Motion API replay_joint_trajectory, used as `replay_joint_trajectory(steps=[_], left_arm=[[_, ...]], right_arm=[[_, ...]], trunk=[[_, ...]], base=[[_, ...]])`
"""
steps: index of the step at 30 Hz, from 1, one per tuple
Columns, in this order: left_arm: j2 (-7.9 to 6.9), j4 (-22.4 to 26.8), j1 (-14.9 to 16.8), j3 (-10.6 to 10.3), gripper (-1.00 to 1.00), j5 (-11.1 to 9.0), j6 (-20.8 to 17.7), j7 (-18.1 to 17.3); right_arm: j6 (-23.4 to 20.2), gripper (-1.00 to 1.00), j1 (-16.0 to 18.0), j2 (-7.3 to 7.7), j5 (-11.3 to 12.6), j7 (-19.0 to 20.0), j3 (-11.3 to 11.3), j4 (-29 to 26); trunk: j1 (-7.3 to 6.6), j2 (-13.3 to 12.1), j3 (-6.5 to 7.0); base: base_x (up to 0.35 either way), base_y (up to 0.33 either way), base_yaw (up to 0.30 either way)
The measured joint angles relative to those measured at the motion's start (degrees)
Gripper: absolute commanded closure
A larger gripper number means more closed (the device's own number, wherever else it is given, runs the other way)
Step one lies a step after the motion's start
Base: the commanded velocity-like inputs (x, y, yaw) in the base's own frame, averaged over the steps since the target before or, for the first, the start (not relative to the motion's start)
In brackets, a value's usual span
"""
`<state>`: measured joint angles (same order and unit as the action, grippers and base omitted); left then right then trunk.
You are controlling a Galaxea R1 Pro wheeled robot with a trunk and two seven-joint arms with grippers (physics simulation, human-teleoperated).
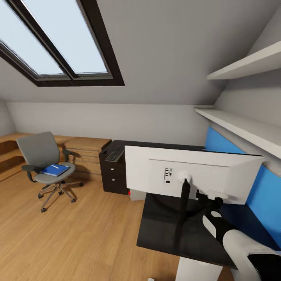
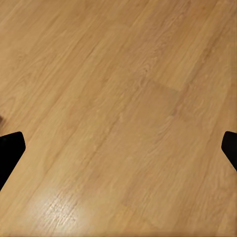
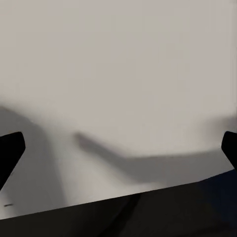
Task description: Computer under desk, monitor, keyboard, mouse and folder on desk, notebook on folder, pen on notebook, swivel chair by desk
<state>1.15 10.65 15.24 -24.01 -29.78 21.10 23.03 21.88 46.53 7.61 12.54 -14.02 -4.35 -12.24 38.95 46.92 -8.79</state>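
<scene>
Right end effector (image 3: 118, 143), fingers spread open, faces the monitor (image 1: 187, 171) back; left end effector (image 2: 118, 148) open above floor (image 2: 118, 98).

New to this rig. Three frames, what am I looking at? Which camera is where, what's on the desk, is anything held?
It is a simulated wheeled robot with two arms. The big picture comes from its head camera: a bedroom with the black desk, the monitor seen from its white back, and the keyboard further along the top. The swivel chair stands apart on the wooden floor, with the blue folder on its seat. The other two pictures look along each arm's fingers. The left end effector is open over bare floor, holding nothing. The right end effector is open, close to the monitor's back, and seems to grip nothing.
</scene>
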Motion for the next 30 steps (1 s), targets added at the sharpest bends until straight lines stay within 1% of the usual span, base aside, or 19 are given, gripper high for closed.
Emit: replay_joint_trajectory(steps=[7,18,30], left_arm=[[0.00,0.00,0.00,-0.02,-1.00,0.05,0.04,-0.05],[0.00,0.00,0.00,-0.02,-1.00,0.08,0.00,-0.09],[0.00,0.00,0.00,-0.02,-1.00,0.00,0.03,-0.07]], right_arm=[[0.01,-1.00,0.00,0.00,-0.04,0.00,0.02,-0.01],[0.02,-1.00,0.01,0.04,-0.09,-0.03,-0.01,0.07],[0.01,-1.00,0.00,0.07,-0.09,0.00,-0.01,0.08]], trunk=[[0.00,0.00,0.00],[0.00,0.00,0.00],[0.00,0.00,0.00]], base=[[0.000,0.000,0.000],[0.000,-0.227,0.000],[0.000,-0.032,0.000]])
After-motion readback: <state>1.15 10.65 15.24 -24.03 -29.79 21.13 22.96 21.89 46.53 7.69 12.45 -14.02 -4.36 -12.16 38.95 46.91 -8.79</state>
